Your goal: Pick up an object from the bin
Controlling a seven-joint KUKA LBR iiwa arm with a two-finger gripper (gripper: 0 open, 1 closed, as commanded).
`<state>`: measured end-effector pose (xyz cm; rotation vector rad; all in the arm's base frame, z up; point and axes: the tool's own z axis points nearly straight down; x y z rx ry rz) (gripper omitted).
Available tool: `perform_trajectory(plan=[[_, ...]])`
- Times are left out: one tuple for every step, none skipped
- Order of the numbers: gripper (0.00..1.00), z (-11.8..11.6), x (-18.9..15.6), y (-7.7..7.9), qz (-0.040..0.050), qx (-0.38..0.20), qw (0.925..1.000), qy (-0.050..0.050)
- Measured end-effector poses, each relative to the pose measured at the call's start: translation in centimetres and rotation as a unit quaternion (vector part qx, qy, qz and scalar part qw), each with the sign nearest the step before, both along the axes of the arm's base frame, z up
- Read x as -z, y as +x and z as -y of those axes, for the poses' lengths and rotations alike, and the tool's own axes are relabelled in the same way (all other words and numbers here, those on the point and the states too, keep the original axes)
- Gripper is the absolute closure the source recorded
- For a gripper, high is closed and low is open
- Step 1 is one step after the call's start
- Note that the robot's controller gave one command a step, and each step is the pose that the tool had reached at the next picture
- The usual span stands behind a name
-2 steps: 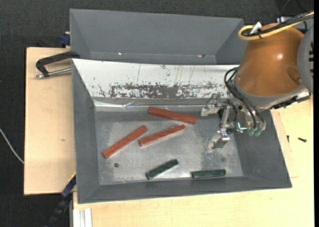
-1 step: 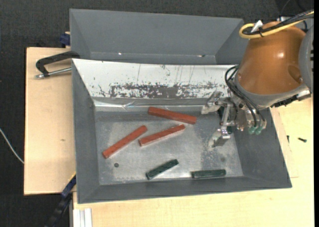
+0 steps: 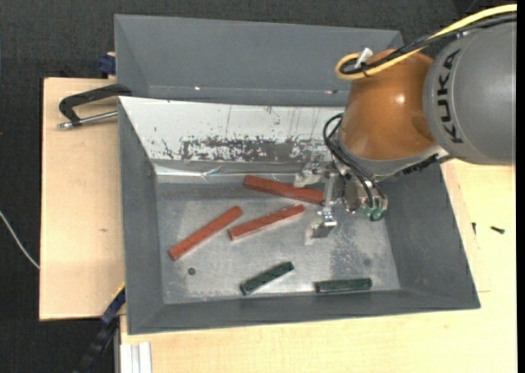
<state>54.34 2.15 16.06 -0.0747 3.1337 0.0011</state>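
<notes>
**Gripper low at the right of the bin, beside two red-brown sticks**

We see the gripper (image 3: 322, 228) down inside the grey metal bin (image 3: 136, 232), right of the floor's middle, hanging under the orange cover (image 3: 385, 109) of the grey arm (image 3: 484, 93) that comes in from the right; a yellow cable (image 3: 459, 25) loops over the top of that cover. Whether the gripper is spread or pressed together we cannot tell; the metal parts there blur into one another, and we see nothing pinched in it.

Closest to it are two sticks. The upper red-brown stick (image 3: 283, 189) lies near the back wall, almost level, and its right end runs up to the gripper's body. The middle red-brown stick (image 3: 267, 222) slants up to the right, and its right end stops just left of the gripper's tip; touching or a hair apart, we cannot say.

Further left, the left red-brown stick (image 3: 205, 232) slants the same way, well clear of the gripper. Along the front wall lie two dark green sticks: one (image 3: 267, 278) tilted near the middle, the other (image 3: 343, 285) flat and level, on the floor in front of the gripper, apart from it.
</notes>
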Motion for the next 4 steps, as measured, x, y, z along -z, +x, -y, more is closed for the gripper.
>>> perform_trajectory(plan=[[0.00, -2.6, 1.0, 4.2, -0.0033, 0.068, 0.9977, 0.001], [0.00, -4.5, 1.0, 3.5, -0.0021, -0.022, 0.9998, 0.000], [0.00, -5.9, 8.2, 3.2, -0.0009, -0.047, 0.9989, 0.000], [1.00, -5.9, 7.7, 3.3, 0.0009, -0.048, 0.9988, 0.000]])
